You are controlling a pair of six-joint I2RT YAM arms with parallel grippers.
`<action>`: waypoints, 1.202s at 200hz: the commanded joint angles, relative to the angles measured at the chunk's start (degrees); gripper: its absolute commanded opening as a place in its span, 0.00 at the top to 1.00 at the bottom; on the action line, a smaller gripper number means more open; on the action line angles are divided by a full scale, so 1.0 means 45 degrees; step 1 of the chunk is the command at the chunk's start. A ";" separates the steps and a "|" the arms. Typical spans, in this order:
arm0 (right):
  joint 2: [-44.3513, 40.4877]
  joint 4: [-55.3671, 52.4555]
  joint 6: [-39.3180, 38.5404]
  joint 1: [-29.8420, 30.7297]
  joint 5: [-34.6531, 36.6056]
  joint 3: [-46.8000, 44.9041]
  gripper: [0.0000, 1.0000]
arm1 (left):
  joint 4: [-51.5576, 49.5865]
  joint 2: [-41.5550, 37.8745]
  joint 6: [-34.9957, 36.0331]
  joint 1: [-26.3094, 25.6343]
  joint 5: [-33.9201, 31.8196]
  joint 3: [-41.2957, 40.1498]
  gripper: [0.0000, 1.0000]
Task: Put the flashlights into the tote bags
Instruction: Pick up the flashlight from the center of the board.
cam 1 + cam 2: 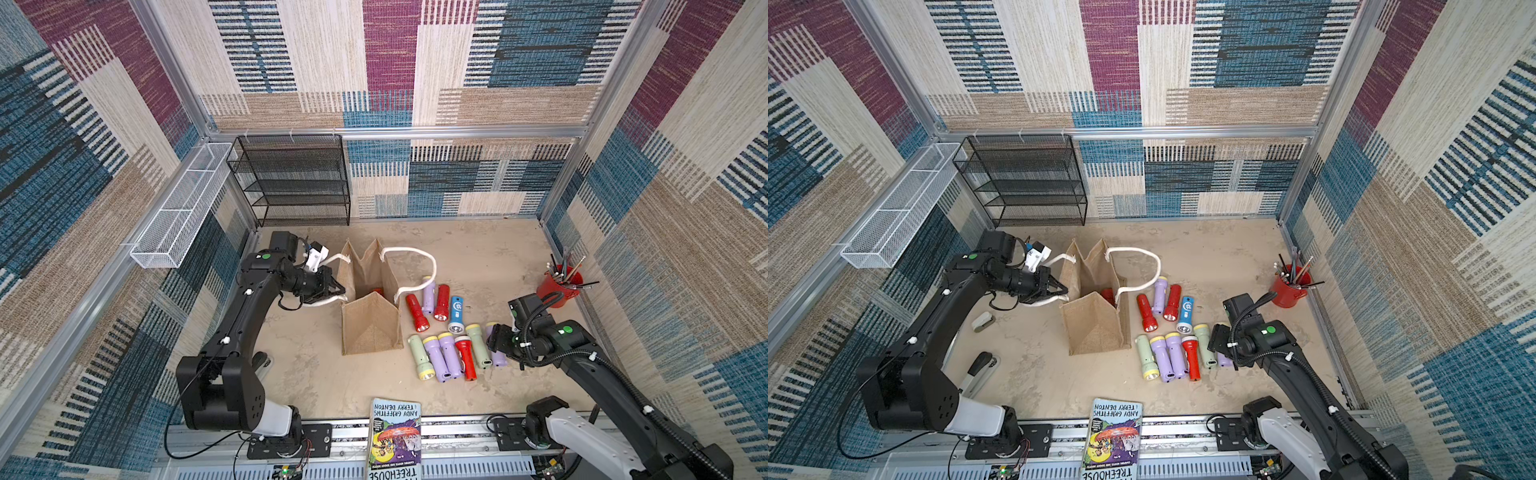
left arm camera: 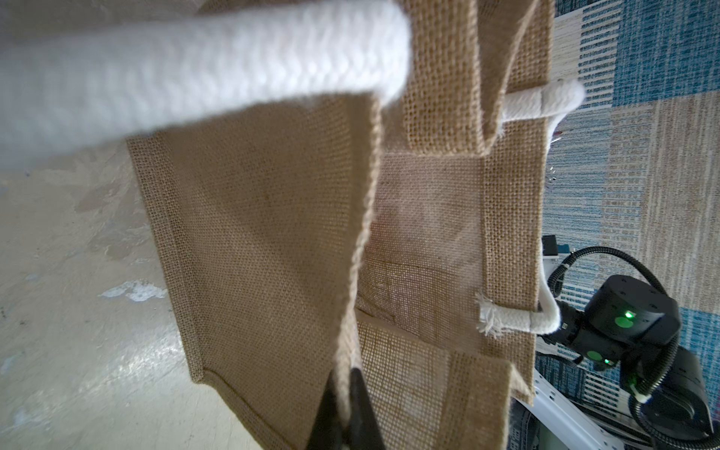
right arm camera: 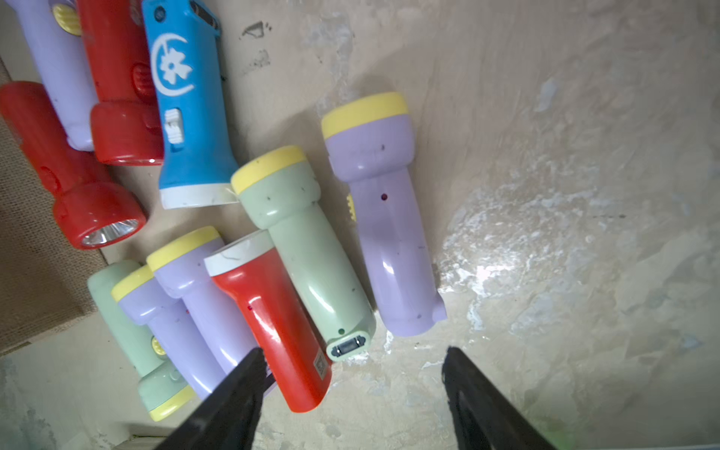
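— Where's the bag?
— The bag [image 1: 371, 328] stands upright on the tabletop [image 1: 482, 245], mouth open. A rope handle [image 1: 434, 270] loops off its right side toward the flashlights [image 1: 449, 353].
— Left fingers?
— The left fingers [image 2: 364, 417] are together, clamped on the top edge of the bag's left side. The wrist view shows burlap pinched between them.
— Anything inside?
— A red flashlight [image 1: 377, 291] shows low in the bag in both top views.
— And the others?
— Ten lie on the tabletop just right of the bag, in two rows. Far row: red, lilac, red, then the blue flashlight [image 1: 456, 313]. Near row: green, two lilac, red, a green flashlight [image 3: 311, 265], and a lilac flashlight [image 3: 389, 233] partly hidden under the right arm [image 1: 582, 345] in both top views.
— Right fingers?
— The right fingers [image 3: 233, 405] are wide apart, gripping nothing, over the right end of the near row. In the wrist view the tails of the near-row red one, the green flashlight and the lilac flashlight lie ahead of the gap.
— Anything else?
— A red pot [image 1: 559, 289] of pens by the right wall, a book [image 1: 395, 432] at the near edge, a black rack [image 1: 291, 183] at the back.
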 commanded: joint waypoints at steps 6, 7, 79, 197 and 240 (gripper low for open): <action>0.0350 0.0398 0.0543 -0.0036 0.0683 0.0186 0.27 | -0.0103 0.0038 0.0126 0.0014 0.0057 -0.0090 1.00; 0.0371 0.0406 0.0548 -0.0036 0.0703 0.0189 0.27 | -0.0105 0.0040 0.0122 0.0014 0.0055 -0.0083 1.00; 0.1897 0.1429 0.1462 -0.0199 0.1371 -0.0055 0.25 | -0.0067 -0.0055 0.0195 0.0014 0.0013 -0.0290 1.00; 0.2760 0.2211 0.0827 -0.0579 0.0505 -0.1057 0.37 | -0.0054 0.0177 0.0195 0.0014 0.0008 -0.0270 1.00; 0.2635 0.2232 0.0805 -0.0565 0.0537 -0.1073 0.44 | -0.0069 0.0219 0.0215 0.0014 0.0011 -0.0232 1.00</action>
